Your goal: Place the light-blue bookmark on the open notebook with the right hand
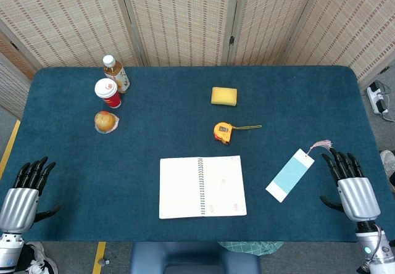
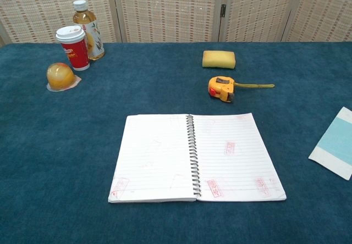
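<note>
Head view: your right hand (image 1: 353, 184) hovers near the table's (image 1: 296, 95) front right corner, fingers spread apart, holding nothing, touching nothing. One light-blue bookmark (image 1: 290, 175) lies flat and diagonal just beside that hand, on its inner side, tassel end near the fingertips, apart from them. One open notebook (image 1: 202, 186) sits at the front edge's middle, well apart from the bookmark. Beyond it: one yellow tape measure (image 1: 223, 131), one yellow sponge (image 1: 224, 96). Toward the far left corner: one red cup (image 1: 107, 93), one tea bottle (image 1: 115, 73), one wrapped orange fruit (image 1: 105, 121). Your left hand (image 1: 26, 190) hovers at the front left corner, fingers extended, holding nothing.
</note>
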